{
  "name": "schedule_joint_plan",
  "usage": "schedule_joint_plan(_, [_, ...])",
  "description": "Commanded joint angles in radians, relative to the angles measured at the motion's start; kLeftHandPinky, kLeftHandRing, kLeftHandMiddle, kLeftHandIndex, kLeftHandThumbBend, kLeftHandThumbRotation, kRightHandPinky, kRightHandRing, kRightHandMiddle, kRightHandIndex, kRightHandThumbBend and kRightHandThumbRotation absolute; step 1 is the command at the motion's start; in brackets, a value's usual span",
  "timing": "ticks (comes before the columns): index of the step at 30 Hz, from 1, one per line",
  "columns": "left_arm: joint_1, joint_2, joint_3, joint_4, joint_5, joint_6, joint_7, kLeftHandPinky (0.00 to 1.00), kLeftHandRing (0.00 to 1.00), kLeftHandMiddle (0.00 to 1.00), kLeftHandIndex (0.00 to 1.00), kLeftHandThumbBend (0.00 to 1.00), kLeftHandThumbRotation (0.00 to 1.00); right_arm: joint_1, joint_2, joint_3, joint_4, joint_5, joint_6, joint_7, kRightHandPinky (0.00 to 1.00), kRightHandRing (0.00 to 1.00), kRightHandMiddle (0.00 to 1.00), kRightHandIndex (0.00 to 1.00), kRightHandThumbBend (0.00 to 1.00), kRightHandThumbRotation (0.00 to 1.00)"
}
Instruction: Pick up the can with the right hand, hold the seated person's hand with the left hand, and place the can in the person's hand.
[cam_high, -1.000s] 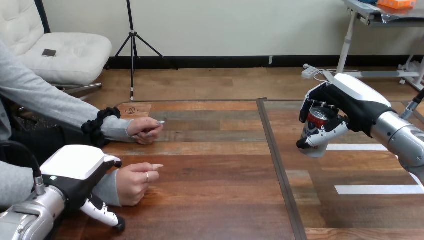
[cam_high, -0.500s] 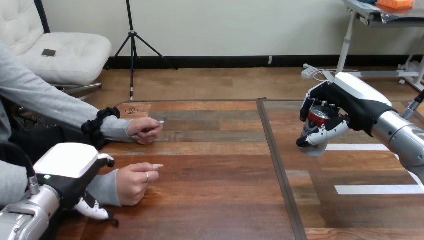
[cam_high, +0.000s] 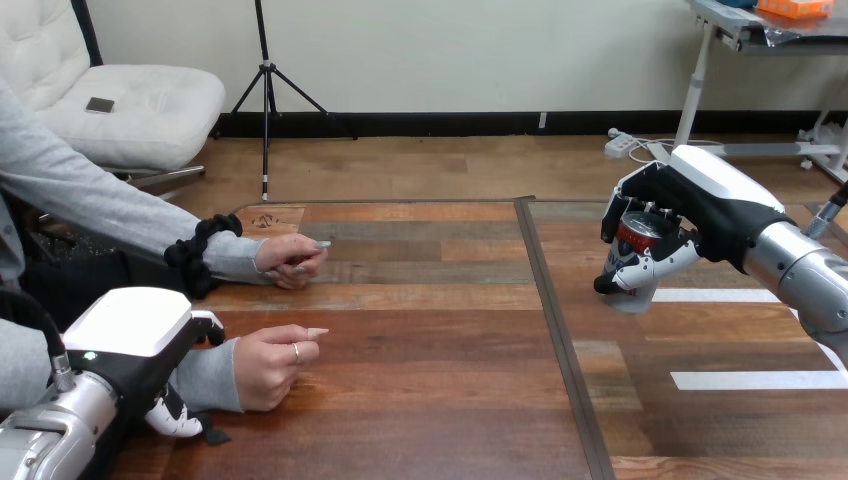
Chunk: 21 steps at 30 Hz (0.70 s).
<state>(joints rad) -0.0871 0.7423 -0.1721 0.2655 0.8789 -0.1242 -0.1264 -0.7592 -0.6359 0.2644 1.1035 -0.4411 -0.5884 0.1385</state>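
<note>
Head view: the right hand (cam_high: 700, 215) grips the can (cam_high: 637, 236) at mid-right; the left hand (cam_high: 130, 335) is at the person's wrist, lower left.
The right hand's fingers are wrapped round the can, held clear above the counter (cam_high: 430, 330). The left hand's fingers curl over the sleeved wrist's far side, thumb low on its near side, just behind the person's hand (cam_high: 270, 365), which rests loosely fisted on the counter, well apart from the can.

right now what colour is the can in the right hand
Mostly white, with a red band under its silver top; the head view shows the can in the right hand.
</note>
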Motion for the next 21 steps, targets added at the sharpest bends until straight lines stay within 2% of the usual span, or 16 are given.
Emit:
schedule_joint_plan(1, [-0.041,0.032,-0.014,0.016,0.013,0.015,0.003,0.68,0.73,0.75,0.73,1.00,0.13,-0.035,-0.034,-0.040,-0.044,0.028,-0.013,-0.007,0.33,0.37,0.41,0.42,0.75,0.00])
schedule_joint_plan(12, [-0.045,0.036,-0.022,0.032,0.029,0.011,0.033,0.62,0.68,0.71,0.70,1.00,0.14,-0.035,-0.037,-0.040,-0.043,0.026,-0.019,-0.012,0.33,0.37,0.41,0.42,0.75,0.00])
schedule_joint_plan(21, [-0.048,0.048,-0.035,0.026,0.048,0.020,0.011,0.64,0.69,0.71,0.70,1.00,0.17,-0.036,-0.038,-0.044,-0.038,0.034,-0.022,-0.005,0.33,0.36,0.41,0.42,0.75,0.00])
